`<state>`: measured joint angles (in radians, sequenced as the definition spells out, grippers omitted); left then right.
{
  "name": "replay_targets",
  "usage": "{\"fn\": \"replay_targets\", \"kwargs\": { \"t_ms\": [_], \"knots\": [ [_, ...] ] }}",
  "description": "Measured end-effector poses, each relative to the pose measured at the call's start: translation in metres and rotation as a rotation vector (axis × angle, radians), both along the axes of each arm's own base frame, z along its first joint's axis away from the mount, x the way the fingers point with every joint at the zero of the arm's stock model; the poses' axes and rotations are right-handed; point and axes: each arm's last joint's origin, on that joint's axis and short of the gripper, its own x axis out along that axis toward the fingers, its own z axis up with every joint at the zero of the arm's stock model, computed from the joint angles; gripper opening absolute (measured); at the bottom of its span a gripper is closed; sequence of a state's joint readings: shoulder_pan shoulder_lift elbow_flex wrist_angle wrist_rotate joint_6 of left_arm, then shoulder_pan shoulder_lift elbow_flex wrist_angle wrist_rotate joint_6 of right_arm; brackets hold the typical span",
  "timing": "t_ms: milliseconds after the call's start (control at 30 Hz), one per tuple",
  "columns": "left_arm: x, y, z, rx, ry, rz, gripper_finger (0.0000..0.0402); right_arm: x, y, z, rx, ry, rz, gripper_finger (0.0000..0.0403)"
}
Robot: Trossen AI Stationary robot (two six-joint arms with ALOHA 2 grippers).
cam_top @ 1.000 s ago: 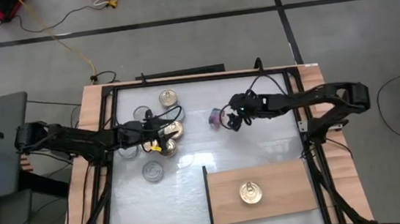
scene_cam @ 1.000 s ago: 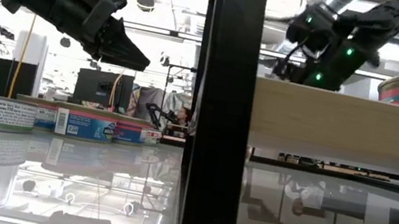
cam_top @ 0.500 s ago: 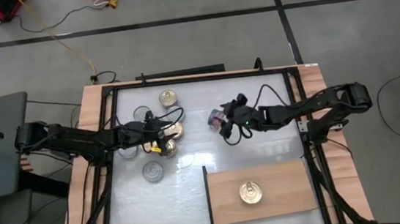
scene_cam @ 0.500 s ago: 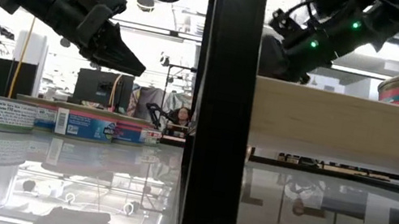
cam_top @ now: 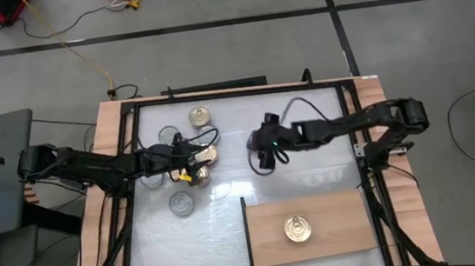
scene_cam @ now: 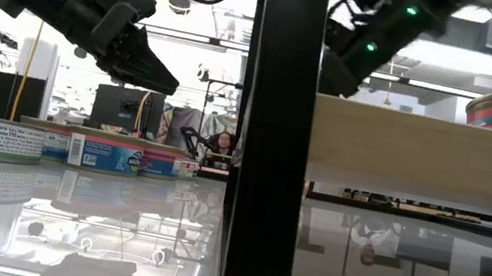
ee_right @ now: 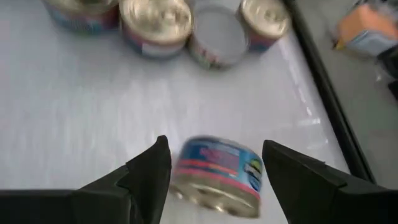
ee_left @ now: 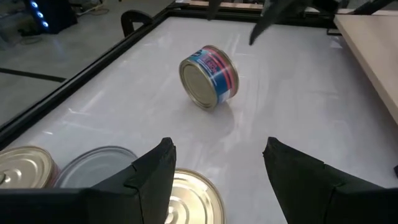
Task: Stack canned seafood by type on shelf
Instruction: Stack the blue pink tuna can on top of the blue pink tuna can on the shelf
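- The right claw [cam_top: 257,151] has travelled leftward across the table [cam_top: 320,173] over the last second, from beside the tipped tin [ee_left: 209,76] to directly above it; in the overhead view the arm now hides most of that tin, which a second ago lay in plain sight.
- The wrist camera shows the right claw's fingers [ee_right: 149,171] spread wide on either side of the tipped tin, which rests on its edge with its blue and red label [ee_right: 217,163] facing up; the fingers straddle it but have not pinched it.
- In the table-level view the right arm [scene_cam: 376,34] has shifted left and higher, and is now partly behind the black post [scene_cam: 271,142].
- The left claw [cam_top: 194,157] hovers where it did a second ago, over the cluster of tins [cam_top: 186,166] at the table's left; its fingers [ee_left: 149,174] stand spread apart and hold nothing, with a gold-lidded tin [ee_left: 194,198] just below them.
- One gold-lidded tin [cam_top: 200,116] stands at the cluster's end near the far edge, and a silver-lidded tin [cam_top: 181,204] sits apart, nearer than the cluster; neither has moved.
- The shelf [cam_top: 334,224], a wooden board at the near right, carries a single tin [cam_top: 297,229], unchanged.
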<state>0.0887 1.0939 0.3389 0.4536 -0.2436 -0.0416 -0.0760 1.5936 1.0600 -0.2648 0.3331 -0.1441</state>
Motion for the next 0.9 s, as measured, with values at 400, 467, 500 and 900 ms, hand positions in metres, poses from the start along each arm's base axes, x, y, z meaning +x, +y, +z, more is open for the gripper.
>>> {"fn": "replay_targets", "kwargs": {
  "t_ms": [400, 467, 500, 900],
  "knots": [
    [0.000, 0.000, -0.001, 0.002, 0.008, 0.000, 0.0233, 0.047, -0.020, 0.016, 0.053, 0.351, 0.267, 0.0286],
    [0.000, 0.000, -0.001, 0.001, 0.017, 0.000, 0.0233, 0.054, -0.021, 0.020, 0.063, 0.411, 0.299, 0.0287],
    [-0.001, 0.000, -0.002, 0.001, 0.022, 0.000, 0.0233, 0.057, -0.021, 0.020, 0.062, 0.442, 0.314, 0.0289],
    [-0.002, 0.000, -0.006, 0.008, 0.071, -0.002, 0.0233, 0.089, -0.006, 0.008, -0.105, 0.717, 0.532, 0.0396]
  ]
}}
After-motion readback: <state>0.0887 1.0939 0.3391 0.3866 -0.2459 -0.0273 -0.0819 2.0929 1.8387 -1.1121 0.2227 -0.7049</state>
